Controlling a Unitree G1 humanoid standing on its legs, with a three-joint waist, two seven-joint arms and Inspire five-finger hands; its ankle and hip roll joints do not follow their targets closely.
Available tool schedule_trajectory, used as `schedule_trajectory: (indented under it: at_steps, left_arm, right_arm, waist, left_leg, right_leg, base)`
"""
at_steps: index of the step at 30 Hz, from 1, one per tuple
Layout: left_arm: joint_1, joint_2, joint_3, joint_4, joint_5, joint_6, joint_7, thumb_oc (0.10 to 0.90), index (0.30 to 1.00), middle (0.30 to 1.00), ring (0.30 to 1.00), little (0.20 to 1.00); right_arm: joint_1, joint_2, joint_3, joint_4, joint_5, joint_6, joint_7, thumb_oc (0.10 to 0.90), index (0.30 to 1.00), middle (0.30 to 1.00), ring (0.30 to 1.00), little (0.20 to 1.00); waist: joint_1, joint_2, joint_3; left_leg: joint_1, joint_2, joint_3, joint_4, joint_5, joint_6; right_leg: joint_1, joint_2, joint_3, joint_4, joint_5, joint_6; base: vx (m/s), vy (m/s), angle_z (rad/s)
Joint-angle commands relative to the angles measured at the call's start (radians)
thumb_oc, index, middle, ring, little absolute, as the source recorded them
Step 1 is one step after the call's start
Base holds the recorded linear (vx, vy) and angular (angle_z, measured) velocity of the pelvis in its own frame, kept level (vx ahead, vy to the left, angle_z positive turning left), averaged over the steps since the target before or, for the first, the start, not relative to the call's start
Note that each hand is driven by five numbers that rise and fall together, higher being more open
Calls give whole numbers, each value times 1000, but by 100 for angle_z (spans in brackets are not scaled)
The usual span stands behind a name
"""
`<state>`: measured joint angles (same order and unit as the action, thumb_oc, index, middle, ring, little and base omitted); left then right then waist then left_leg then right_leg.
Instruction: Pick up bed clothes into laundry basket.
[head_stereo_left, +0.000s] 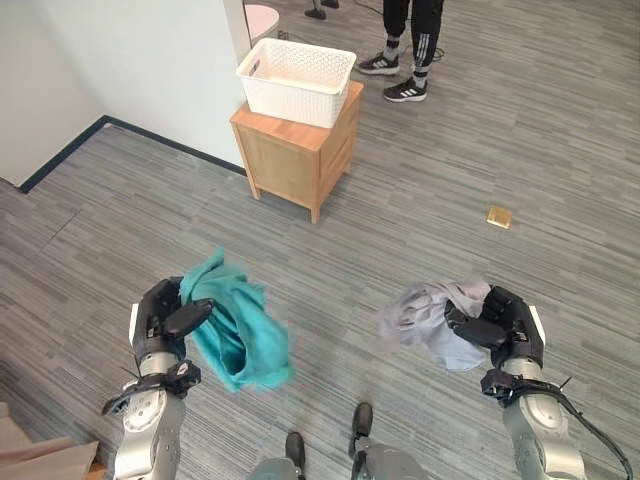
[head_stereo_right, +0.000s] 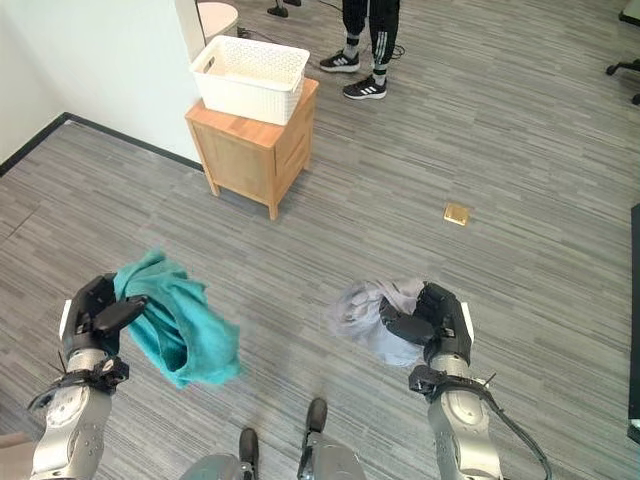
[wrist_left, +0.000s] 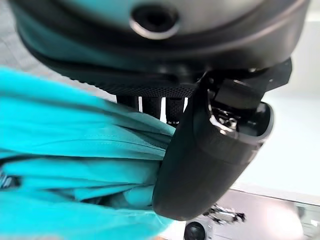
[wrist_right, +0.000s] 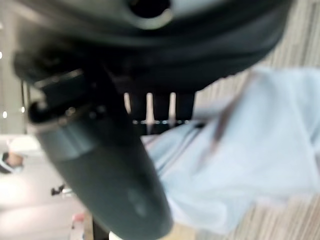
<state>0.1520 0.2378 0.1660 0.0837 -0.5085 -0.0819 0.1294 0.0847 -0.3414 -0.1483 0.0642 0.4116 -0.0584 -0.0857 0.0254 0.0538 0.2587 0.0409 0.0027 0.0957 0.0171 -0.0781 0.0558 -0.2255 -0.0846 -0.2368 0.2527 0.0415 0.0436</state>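
The grey striped carpet floor (head_stereo_left: 520, 130) is wide and bare between the robot & the small light-wood cabinet (head_stereo_left: 298, 150), which stands well ahead by the white wall. On top of it sits the white plastic laundry basket with slotted sides (head_stereo_left: 296, 80). From here it looks like nothing is in it yet.

Both cloths are up off the floor. The left hand (head_stereo_left: 165, 318) has its fingers & thumb clenched round the bunched teal cloth (head_stereo_left: 235, 325). The right hand (head_stereo_left: 500, 322) is clamped on the crumpled pale grey cloth (head_stereo_left: 428, 312).

Next job, I think: walk to the basket w/ both fists kept tight, cloths held high so they don't drag. Let go only when each hand is right over the basket. A person in black trousers & trainers (head_stereo_left: 408, 45) stands just past the cabinet, so go slow.
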Motion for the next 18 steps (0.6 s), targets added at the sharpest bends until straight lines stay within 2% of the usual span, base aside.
schedule_trajectory:
  at_steps: [1,2,3,4,5,6,7,8,9,11,12,13,14,15,16,17,18]
  left_arm:
    - [-13,95,63,-102,15,-106,20,400,300,300,300,300]
    - [-20,104,56,-107,22,-108,16,400,300,300,300,300]
    - [-35,117,54,-120,24,-114,6,400,300,300,300,300]
    - [-34,117,54,-119,24,-114,6,400,300,300,300,300]
    - [-66,138,49,-118,29,-120,4,400,300,300,300,300]
    - [-68,139,48,-115,29,-121,5,400,300,300,300,300]
    - [-90,149,45,-107,40,-125,6,400,300,300,300,300]
    - [-106,156,39,-93,42,-125,6,400,300,300,300,300]
    - [-123,158,32,-82,49,-132,7,400,300,300,300,300]
    - [-122,153,23,-77,48,-138,9,400,300,300,300,300]
    - [-114,149,21,-81,43,-140,4,400,300,300,300,300]
    - [-113,149,21,-81,43,-140,4,400,300,300,300,300]
    - [-95,147,2,-58,82,-118,9,400,300,300,300,300]
    - [-94,148,3,-58,82,-118,10,400,300,300,300,300]
    - [-75,147,18,-63,83,-112,10,400,300,300,300,300]
    - [-74,137,27,-54,62,-114,25,400,300,300,300,300]
    - [-75,119,26,-48,38,-117,42,400,300,300,300,300]
  right_arm:
    - [-50,17,-27,-129,-6,-124,-7,400,300,300,300,300]
    - [-44,18,-27,-124,-12,-121,-7,400,300,300,300,300]
    - [-33,13,-33,-126,-8,-122,-3,400,300,300,300,300]
    - [-32,13,-33,-126,-7,-122,-2,400,300,300,300,300]
    - [-24,3,-45,-119,-1,-127,-9,400,300,300,300,300]
    - [-25,3,-46,-118,-1,-127,-9,400,300,300,300,300]
    - [-27,4,-51,-112,6,-132,-14,400,300,300,300,300]
    - [-23,5,-51,-120,13,-134,-14,400,300,300,300,300]
    - [-25,5,-51,-124,12,-140,-14,400,300,300,300,300]
    - [-19,0,-51,-135,5,-143,-14,400,300,300,300,300]
    - [-11,-12,-56,-143,16,-146,-6,400,300,300,300,300]
    - [-11,-11,-55,-142,16,-146,-5,400,300,300,300,300]
    - [-26,-35,-52,-134,35,-153,-7,400,300,300,300,300]
    - [-26,-34,-50,-134,35,-153,-7,400,300,300,300,300]
    - [-33,-45,-44,-122,46,-149,-18,400,300,300,300,300]
    - [-60,-58,-25,-118,60,-158,-34,400,300,300,300,300]
    - [-87,-62,-14,-117,73,-169,-46,400,300,300,300,300]
  waist:
    - [-24,-43,-51]
    - [-47,-33,-42]
    - [-73,-28,-40]
    - [-75,-25,-41]
    - [-110,-39,-45]
    - [-113,-32,-42]
    - [-140,-37,-43]
    - [-153,-42,-50]
    - [-168,-44,-53]
    - [-186,-40,-79]
    - [-190,-58,-107]
    - [-189,-53,-108]
    - [-200,-75,-117]
    - [-200,-68,-119]
    - [-167,-76,-108]
    - [-142,-96,-90]
    - [-118,-111,-74]
  left_leg:
    - [-23,-21,-42,55,-9,-22]
    - [8,-19,-59,38,-12,-23]
    - [63,-12,-78,9,-37,-39]
    - [66,-9,-81,6,-40,-39]
    - [136,-17,-113,-5,-87,-66]
    - [141,-9,-118,-6,-90,-67]
    - [192,2,-135,-12,-120,-82]
    - [218,11,-138,-16,-131,-98]
    - [254,30,-143,-13,-132,-113]
    - [277,55,-159,22,-120,-136]
    - [262,60,-174,150,-40,-177]
    - [259,65,-174,162,-51,-178]
    - [172,90,-166,448,166,-220]
    - [170,98,-167,459,155,-220]
    - [90,99,-159,597,220,-230]
    - [42,64,-175,744,232,-225]
    - [-15,48,-170,810,206,-194]
  right_leg:
    - [80,-110,71,248,-25,116]
    - [18,-92,90,244,-21,115]
    - [-59,-104,95,170,-26,111]
    - [-55,-101,91,169,-30,111]
    - [-118,-123,94,22,7,125]
    - [-104,-118,85,10,9,126]
    - [-126,-106,66,-130,38,141]
    - [-125,-103,53,-178,49,153]
    - [-146,-100,12,-242,71,163]
    - [-118,-89,-33,-267,98,162]
    - [-74,-90,-38,-241,115,133]
    - [-71,-85,-39,-243,109,135]
    - [6,-52,22,-222,85,64]
    - [9,-43,21,-223,77,67]
    - [75,-30,19,-218,39,39]
    - [113,-29,32,-219,28,16]
    - [154,-18,51,-240,13,2]
  base:
    - [131,83,48]
    - [324,-28,53]
    - [341,-28,34]
    - [623,-160,28]
    - [389,-96,30]
    - [615,-164,40]
    - [418,-115,58]
    - [590,-182,52]
    - [496,-162,57]
    - [612,-232,52]
    - [553,-228,63]
    - [682,-410,64]
    - [367,-243,44]
    - [524,-369,39]
    - [356,-228,30]
    - [491,-353,0]
    - [490,-335,-66]
